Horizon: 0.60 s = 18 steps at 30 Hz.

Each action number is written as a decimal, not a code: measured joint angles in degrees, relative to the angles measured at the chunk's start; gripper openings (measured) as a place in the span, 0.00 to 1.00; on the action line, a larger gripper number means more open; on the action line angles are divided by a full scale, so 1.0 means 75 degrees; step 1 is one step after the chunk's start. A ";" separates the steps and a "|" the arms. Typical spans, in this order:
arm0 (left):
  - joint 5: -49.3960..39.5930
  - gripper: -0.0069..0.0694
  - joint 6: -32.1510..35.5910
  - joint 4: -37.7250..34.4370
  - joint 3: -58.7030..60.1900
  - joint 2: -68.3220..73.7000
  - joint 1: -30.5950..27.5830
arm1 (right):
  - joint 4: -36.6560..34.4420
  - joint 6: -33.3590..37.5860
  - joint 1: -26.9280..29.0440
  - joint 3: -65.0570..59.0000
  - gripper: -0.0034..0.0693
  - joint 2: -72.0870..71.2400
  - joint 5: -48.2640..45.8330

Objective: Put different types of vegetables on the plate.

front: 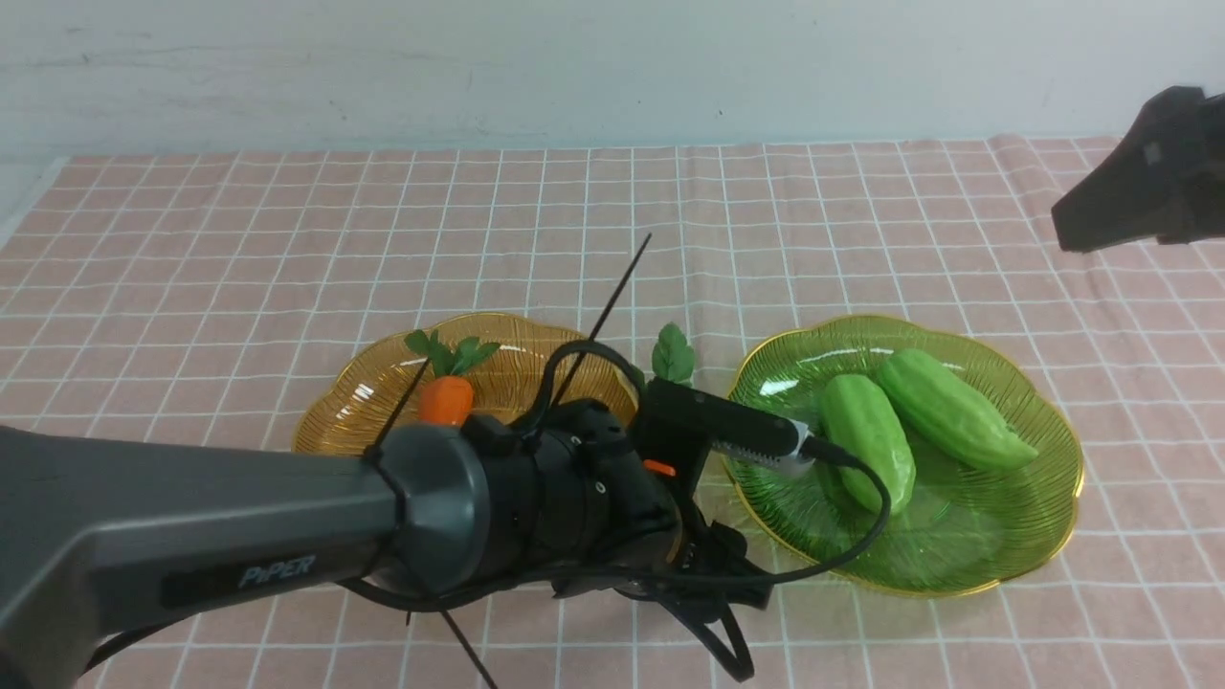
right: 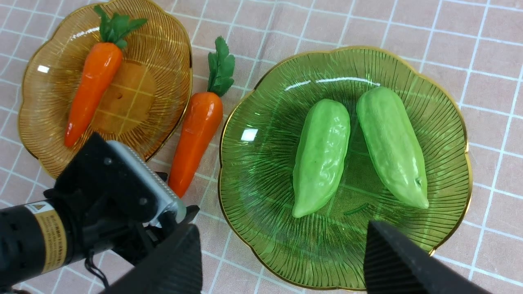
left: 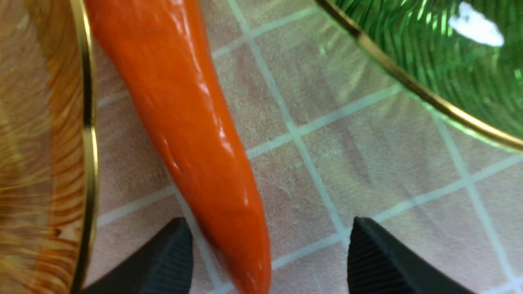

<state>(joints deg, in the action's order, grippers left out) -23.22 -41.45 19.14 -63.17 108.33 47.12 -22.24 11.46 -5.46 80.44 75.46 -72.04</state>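
Note:
One orange carrot (right: 92, 87) lies on the amber plate (right: 163, 45). A second carrot (right: 196, 130) lies on the cloth between the amber plate and the green plate (right: 253, 171). Two light-green gourds (right: 320, 157) (right: 392, 145) lie side by side on the green plate. My left gripper (left: 267, 228) is open, low over the cloth, with the second carrot's (left: 184, 106) pointed tip between its fingers. My right gripper (right: 282, 228) is open and empty, held high over the green plate's edge; in the front view it is at the far right (front: 1101, 215).
A pink checked cloth (front: 239, 239) covers the table up to a white wall. My left arm (front: 431, 498) and its cables hide part of the amber plate (front: 345, 402) and the second carrot, whose leaf (front: 673, 354) shows.

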 joint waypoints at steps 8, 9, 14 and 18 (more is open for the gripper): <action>0.0216 0.70 0.0000 0.0082 -0.0034 0.0303 -0.0042 | -0.0009 0.0028 0.0000 -0.0009 0.71 0.0000 -0.0009; 0.0237 0.70 0.0000 0.0097 -0.0034 0.0318 -0.0042 | -0.0009 0.0034 0.0000 -0.0009 0.71 0.0000 -0.0009; 0.0331 0.57 0.0000 0.0158 -0.0099 0.0407 -0.0049 | -0.0009 0.0087 0.0000 -0.0009 0.71 0.0000 -0.0009; 0.0331 0.29 -0.0017 0.0166 -0.0114 0.0421 -0.0049 | -0.0009 0.0107 0.0000 -0.0009 0.71 0.0000 -0.0009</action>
<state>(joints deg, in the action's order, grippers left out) -20.75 -41.58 20.39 -64.02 111.48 46.75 -22.31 12.26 -5.46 80.38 75.46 -72.10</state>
